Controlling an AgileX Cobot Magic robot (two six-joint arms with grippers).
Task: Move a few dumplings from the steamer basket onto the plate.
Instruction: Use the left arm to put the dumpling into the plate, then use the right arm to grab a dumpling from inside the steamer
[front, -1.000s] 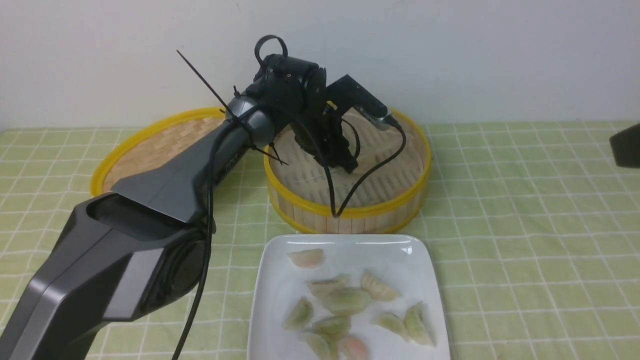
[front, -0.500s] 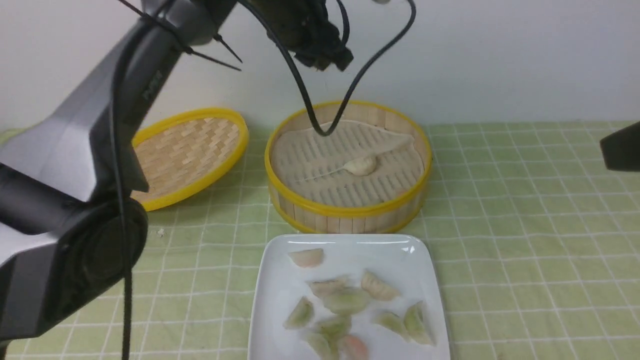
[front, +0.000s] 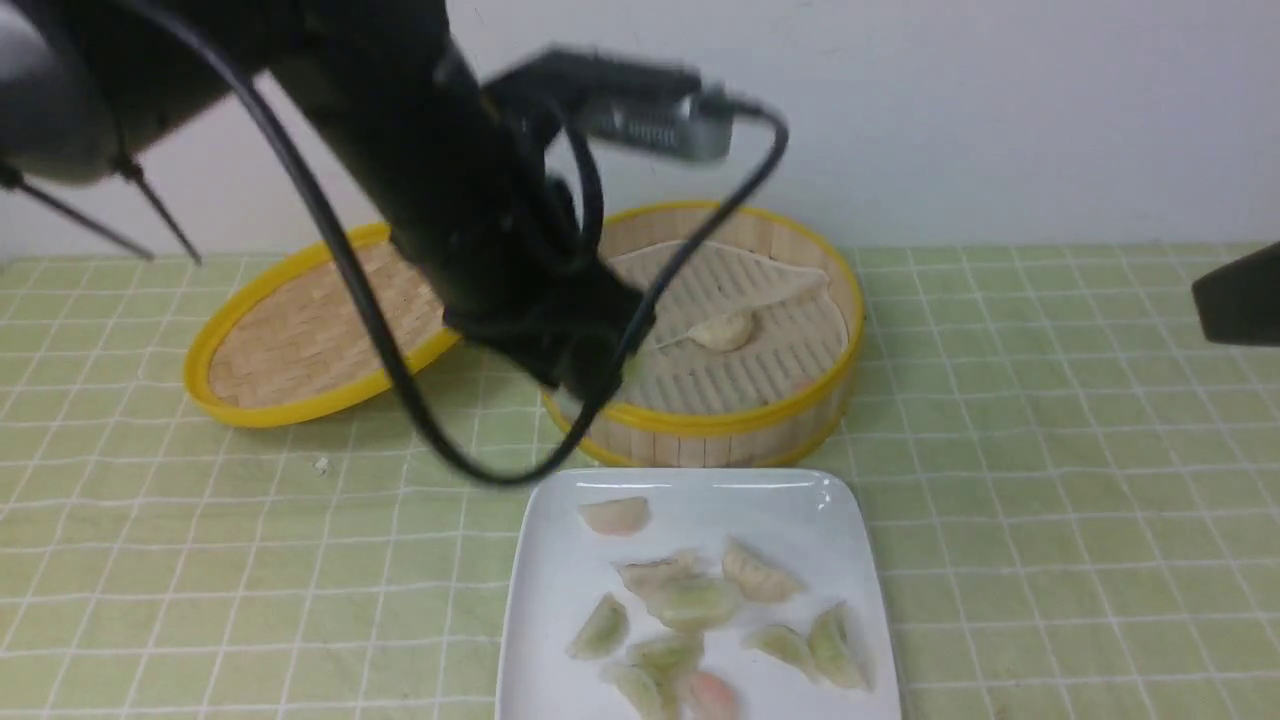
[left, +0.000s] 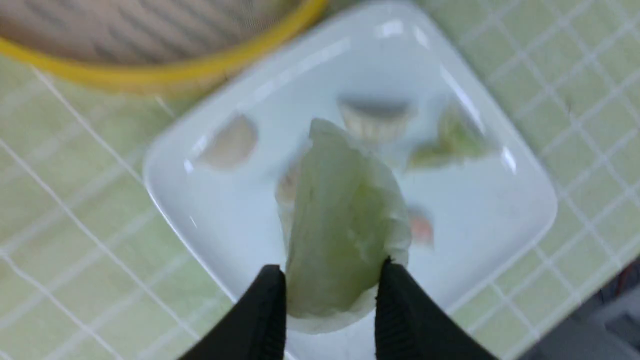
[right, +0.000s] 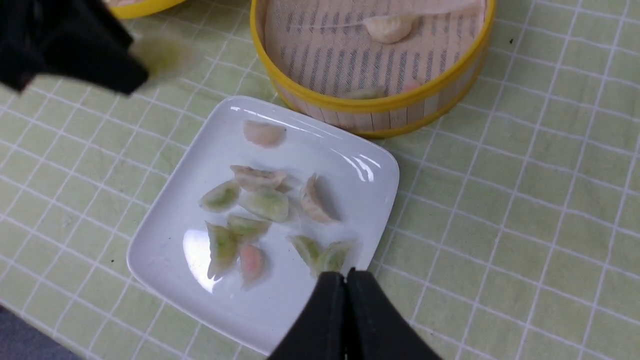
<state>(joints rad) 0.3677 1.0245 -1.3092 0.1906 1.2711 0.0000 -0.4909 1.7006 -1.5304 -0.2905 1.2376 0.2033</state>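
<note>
Gripping a translucent green dumpling (left: 345, 225) with its jaws part-way open around the soft, pleated wrapper, the left gripper (left: 332, 272) hangs above the tablecloth (right: 500, 200), beside the round bamboo steamer basket (front: 700, 440). The right gripper (right: 346, 277) is closed, its dark tips together, holding nothing. On the glossy white square plate (front: 560, 560) lie green, creamy and pinkish crescents (right: 265, 204). A cream dumpling (front: 722, 331) rests on the basket's slotted liner (front: 700, 380); the lid (front: 320, 330), yellow-rimmed, shows its woven face.

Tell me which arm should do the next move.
Left, I'd say: its tool already grips a green dumpling, carried near the plate. The right tool is shut and empty.
</note>
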